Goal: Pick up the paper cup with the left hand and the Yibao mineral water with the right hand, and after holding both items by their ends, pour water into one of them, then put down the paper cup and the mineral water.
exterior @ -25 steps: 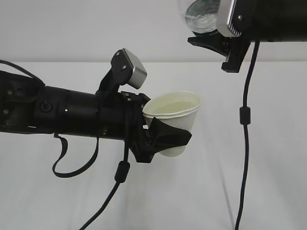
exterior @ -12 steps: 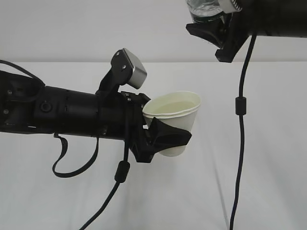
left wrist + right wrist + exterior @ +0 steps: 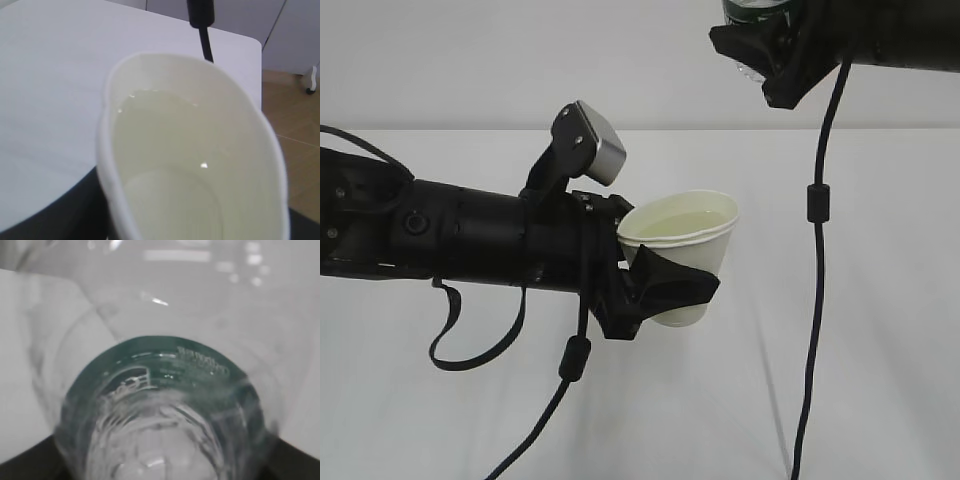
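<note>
Exterior view: we carry one filled paper cup (image 3: pixel 682 250) and one Yibao mineral water (image 3: pixel 752 12), both in the air above the white table (image 3: pixel 880 300).
The left hand (image 3: pixel 660 285) clamps the thin cup wall below the rim; it is soft, heavy with water and tilted, so we judge that more squeeze could buckle it or spill; the right hand (image 3: pixel 765 55) clasps the clear, slick bottle at the top edge; we count one cup, one bottle, two grippers.
</note>
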Controlling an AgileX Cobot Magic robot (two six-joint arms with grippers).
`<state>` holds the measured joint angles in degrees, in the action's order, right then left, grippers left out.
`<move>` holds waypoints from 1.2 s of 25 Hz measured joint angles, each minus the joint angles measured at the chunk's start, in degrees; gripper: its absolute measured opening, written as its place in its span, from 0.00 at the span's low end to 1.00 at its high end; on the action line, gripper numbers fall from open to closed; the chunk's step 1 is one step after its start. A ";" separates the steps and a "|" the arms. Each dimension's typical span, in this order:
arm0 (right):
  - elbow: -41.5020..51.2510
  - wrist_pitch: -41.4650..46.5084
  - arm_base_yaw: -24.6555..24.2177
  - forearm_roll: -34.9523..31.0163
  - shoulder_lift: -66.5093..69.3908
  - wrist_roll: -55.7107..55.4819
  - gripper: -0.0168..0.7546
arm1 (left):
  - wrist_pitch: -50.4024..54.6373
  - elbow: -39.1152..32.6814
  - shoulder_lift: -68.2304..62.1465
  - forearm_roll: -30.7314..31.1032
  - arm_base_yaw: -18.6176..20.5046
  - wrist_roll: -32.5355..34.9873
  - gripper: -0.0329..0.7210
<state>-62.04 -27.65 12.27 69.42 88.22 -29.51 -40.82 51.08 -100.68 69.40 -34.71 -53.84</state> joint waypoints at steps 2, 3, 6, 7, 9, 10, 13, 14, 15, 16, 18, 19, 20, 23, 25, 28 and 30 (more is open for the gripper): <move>0.00 0.03 0.00 -0.85 0.00 -0.27 0.62 | 0.00 0.00 0.00 0.00 0.00 0.00 0.60; 0.00 0.12 0.00 -1.46 0.00 -0.40 0.62 | 0.00 0.00 0.00 0.00 0.00 0.00 0.60; 0.00 0.12 0.00 -3.22 0.00 -1.48 0.62 | 0.00 0.00 0.00 0.00 0.00 0.00 0.60; 0.00 0.16 0.00 -3.99 0.00 -1.61 0.62 | 0.00 0.00 0.00 0.00 0.00 0.00 0.60; 0.00 0.36 0.00 -5.38 0.00 -1.83 0.62 | 0.00 0.00 0.00 0.00 0.00 0.00 0.60; 0.00 0.38 0.00 -5.97 0.00 -1.83 0.62 | 0.00 0.00 0.00 0.00 0.00 0.00 0.60; 0.00 0.81 0.00 -7.49 0.00 -2.07 0.62 | 0.00 0.00 0.00 0.00 0.00 0.00 0.60; 0.00 2.07 0.00 -8.18 0.00 -2.16 0.62 | 0.00 0.00 0.00 0.00 0.00 0.00 0.60; 0.00 2.07 0.00 -8.51 0.00 -2.16 0.62 | 0.00 0.00 0.00 0.00 0.00 0.00 0.60; 0.00 3.36 0.00 -9.31 0.00 -2.20 0.62 | 0.00 0.00 0.00 0.00 0.00 0.00 0.60; 0.00 4.33 0.00 -9.55 0.00 -2.20 0.62 | -0.11 0.00 0.00 0.00 0.00 0.00 0.60; 0.00 4.55 0.00 -9.77 0.00 -2.20 0.62 | -0.11 0.00 0.00 0.00 0.00 0.00 0.60; 0.00 4.79 0.00 -9.87 0.00 -2.20 0.62 | -0.11 0.00 0.00 0.00 0.00 0.00 0.60; 0.00 5.15 0.00 -10.28 0.00 -2.20 0.62 | -0.11 0.00 0.00 0.00 0.00 0.00 0.60; 0.00 5.44 0.00 -10.37 0.00 -2.20 0.62 | -0.11 0.00 0.00 0.00 0.00 0.00 0.60; 0.00 5.54 0.00 -10.61 0.00 -2.29 0.62 | -0.11 0.00 0.00 0.00 0.00 0.00 0.60; 0.00 6.49 0.00 -10.85 0.00 -2.29 0.62 | -0.11 0.00 0.00 0.00 0.00 0.00 0.60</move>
<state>-62.04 -21.16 12.27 58.57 88.22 -31.80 -40.93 51.08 -100.68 69.40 -34.71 -53.84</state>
